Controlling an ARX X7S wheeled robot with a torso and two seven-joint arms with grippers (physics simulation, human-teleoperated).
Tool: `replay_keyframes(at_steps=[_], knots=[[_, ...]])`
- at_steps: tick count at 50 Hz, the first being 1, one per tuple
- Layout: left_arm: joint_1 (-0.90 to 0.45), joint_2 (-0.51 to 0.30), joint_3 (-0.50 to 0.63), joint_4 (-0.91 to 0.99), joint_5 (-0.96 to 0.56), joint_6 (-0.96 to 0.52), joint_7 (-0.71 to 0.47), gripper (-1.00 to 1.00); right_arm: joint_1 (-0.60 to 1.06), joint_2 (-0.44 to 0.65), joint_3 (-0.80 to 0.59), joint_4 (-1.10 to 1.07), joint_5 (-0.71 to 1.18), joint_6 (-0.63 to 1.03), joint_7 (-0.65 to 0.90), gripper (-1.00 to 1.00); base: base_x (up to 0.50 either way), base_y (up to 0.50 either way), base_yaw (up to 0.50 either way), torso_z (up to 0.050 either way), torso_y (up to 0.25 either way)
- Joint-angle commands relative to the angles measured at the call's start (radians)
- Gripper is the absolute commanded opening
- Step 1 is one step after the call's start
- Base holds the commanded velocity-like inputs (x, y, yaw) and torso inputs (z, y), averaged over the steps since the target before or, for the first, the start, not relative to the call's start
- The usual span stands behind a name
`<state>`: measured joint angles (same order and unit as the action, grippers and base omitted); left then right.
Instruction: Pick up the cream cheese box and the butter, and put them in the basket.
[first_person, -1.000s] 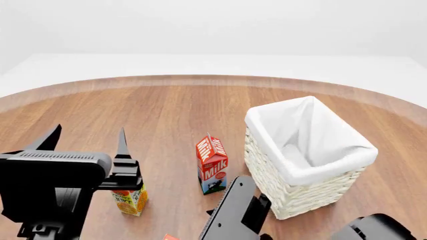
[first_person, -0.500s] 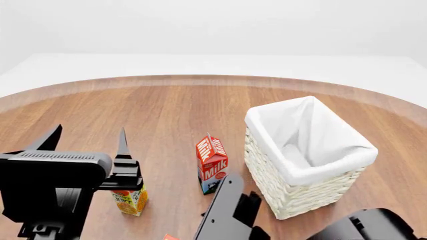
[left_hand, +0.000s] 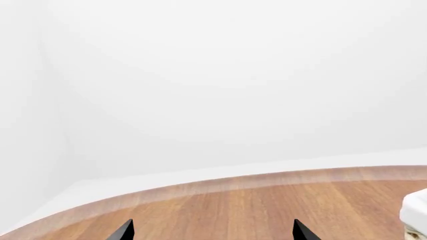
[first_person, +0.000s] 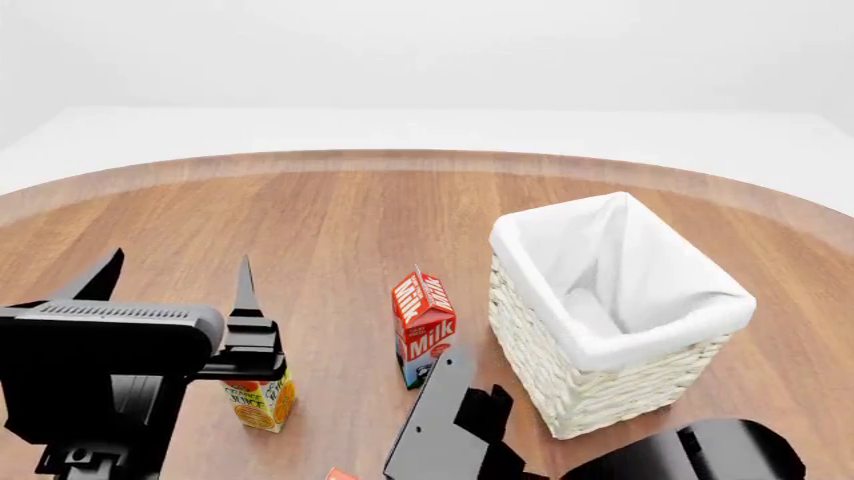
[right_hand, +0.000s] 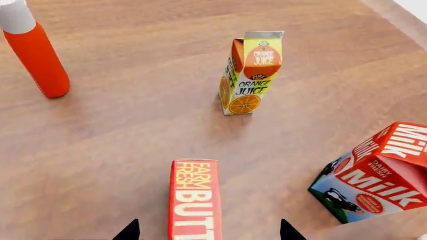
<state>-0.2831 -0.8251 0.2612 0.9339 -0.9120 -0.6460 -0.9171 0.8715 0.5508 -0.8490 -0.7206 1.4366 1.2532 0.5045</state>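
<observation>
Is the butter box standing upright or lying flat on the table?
Lying flat. In the right wrist view the butter rests on its long side on the wood, lettering facing up, unlike the upright orange juice carton.

The left claw (first_person: 171, 282) is held up at the head view's lower left, its two pointed fingers spread wide and gripping nothing. The right arm (first_person: 447, 425) reaches in low; its claw (right_hand: 208, 232) also stands open, empty.

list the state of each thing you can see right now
butter: lying flat on the table, between the right gripper's tips
orange juice carton: upright
milk carton: upright
red bottle: upright, capped
basket: upright, looks empty
left gripper: open
right gripper: open
</observation>
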Motion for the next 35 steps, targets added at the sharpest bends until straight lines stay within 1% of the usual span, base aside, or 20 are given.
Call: replay_keyframes(at_steps=[1,27,35], knots=[[-0.002,-0.003,0.001,0.000,-0.004,0.001,-0.002,1.00,-0.018,-0.003,-0.033,0.041,-0.098,-0.017,-0.068,1.00,0.00,0.00,0.00,0.000,0.000],[-0.005,-0.007,0.008,0.000,-0.006,0.007,-0.006,1.00,-0.039,-0.012,-0.101,0.083,-0.192,-0.053,-0.145,1.00,0.00,0.00,0.00,0.000,0.000],[-0.005,-0.010,0.008,0.000,-0.006,0.009,-0.008,1.00,-0.052,-0.016,-0.140,0.103,-0.263,-0.074,-0.165,1.00,0.00,0.00,0.00,0.000,0.000]])
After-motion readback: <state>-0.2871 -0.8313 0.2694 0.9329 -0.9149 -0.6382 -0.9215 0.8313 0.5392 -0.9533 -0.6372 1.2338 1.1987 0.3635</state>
